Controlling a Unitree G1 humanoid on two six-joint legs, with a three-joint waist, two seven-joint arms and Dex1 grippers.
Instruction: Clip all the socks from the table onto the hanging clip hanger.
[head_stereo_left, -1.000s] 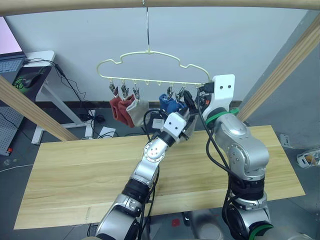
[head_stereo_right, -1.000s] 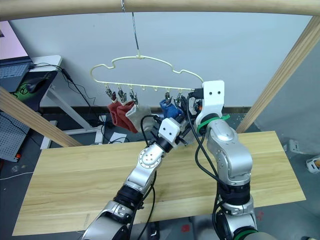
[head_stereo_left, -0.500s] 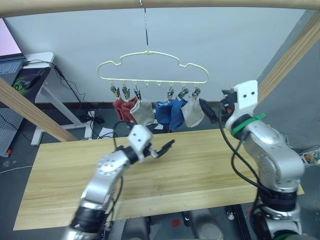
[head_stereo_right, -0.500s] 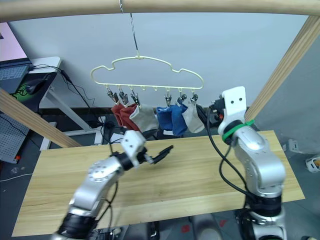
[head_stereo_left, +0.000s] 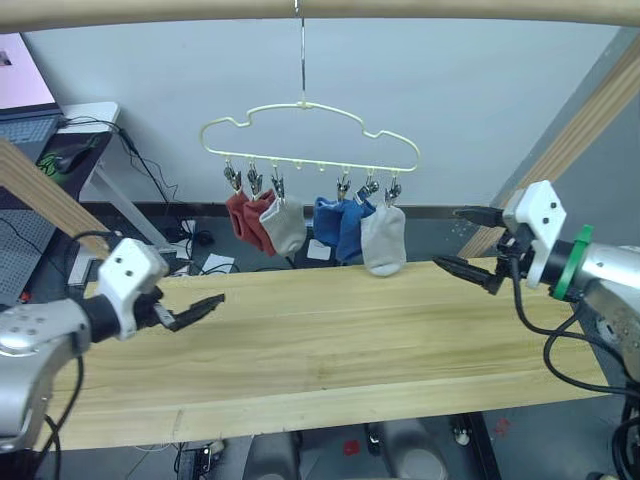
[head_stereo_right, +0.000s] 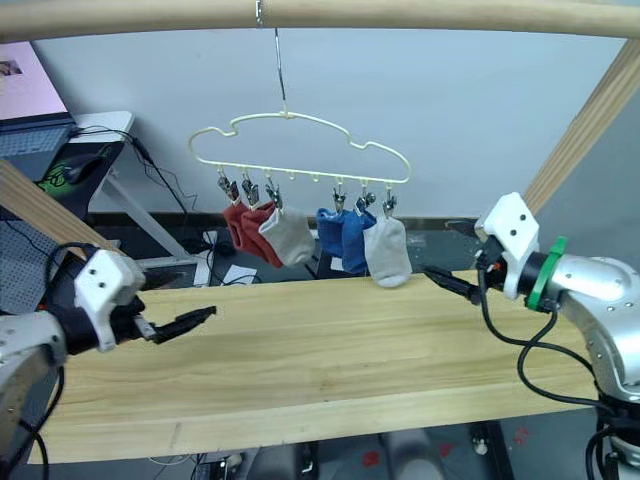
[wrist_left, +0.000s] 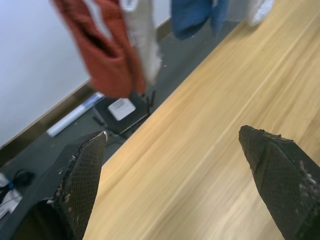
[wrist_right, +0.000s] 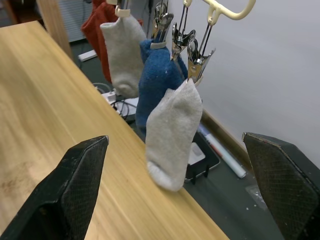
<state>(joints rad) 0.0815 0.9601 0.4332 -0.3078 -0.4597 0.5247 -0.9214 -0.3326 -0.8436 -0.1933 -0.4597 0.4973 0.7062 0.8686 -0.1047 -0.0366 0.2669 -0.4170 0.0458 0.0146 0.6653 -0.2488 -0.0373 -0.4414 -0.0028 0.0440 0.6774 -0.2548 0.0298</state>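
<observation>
Six socks clipped; both arms are being held clear of the hanger.

Under the pale yellow wavy wire clip hanger (head_stereo_left: 308, 133), rust-red (head_stereo_left: 244, 220), grey (head_stereo_left: 383, 238) and blue fabric socks (head_stereo_left: 335, 225) are hanging; the left end effector (head_stereo_left: 197, 309) and right end effector (head_stereo_left: 466, 241) are being held wide, empty, over the light-wood desk (head_stereo_left: 320, 350); retreat should be kept away from the hanger.

My left arm is drawn out to my left side, forearm roughly level, and my left pincer (head_stereo_left: 195, 311) points inward with its two black fingers spread apart and nothing between them. My right arm reaches out on my right, wrist level, and my right pincer (head_stereo_left: 467, 240) also points inward, fingers parted wide and empty.
</observation>
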